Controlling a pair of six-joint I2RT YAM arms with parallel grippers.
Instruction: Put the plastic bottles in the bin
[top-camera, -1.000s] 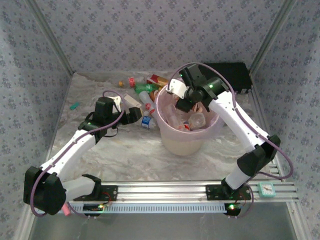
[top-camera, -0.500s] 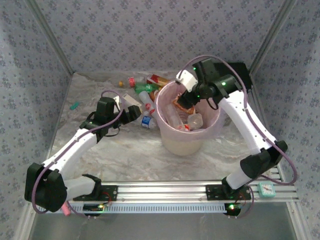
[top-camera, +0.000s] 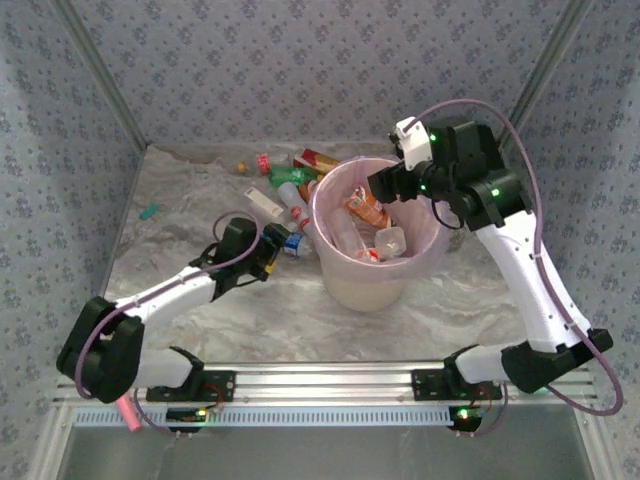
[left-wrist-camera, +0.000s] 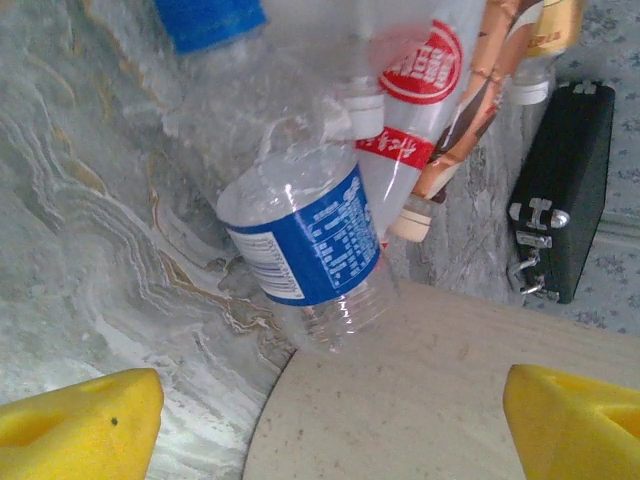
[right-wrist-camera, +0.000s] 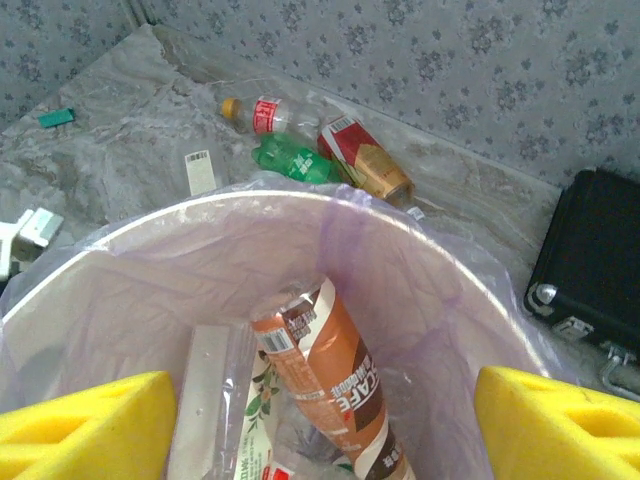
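On the counter, left of the bin (top-camera: 365, 285): the blue-label bottle (left-wrist-camera: 305, 240) lies on its side, its base just beside the bin wall. A red-label bottle (left-wrist-camera: 415, 110) lies against it.
Other bottles: a loose heap (top-camera: 290, 175) sits on the counter behind the bin, among them a green bottle (right-wrist-camera: 290, 160). Some are already inside the bin, such as the brown-label one (right-wrist-camera: 325, 385).
Left jaws: apart and empty. The yellow fingertips (left-wrist-camera: 80, 425) are low over the counter, pointed at the blue-label bottle but not touching it.
Right jaws: apart and empty, above the bin's rim, facing down into it.
Handling, as I judge: the blue-label bottle seems empty and thin-walled, a little crushed, so it is very light and soft. It will dent under pressure and, being round and smooth, it may roll or slip out.
Where to hold: across the labelled middle, where the body is widest and the label gives some friction. The neck end is probably stiffer, but other bottles crowd it.
Risk: the bin wall leaves little room for one fingertip on that side.
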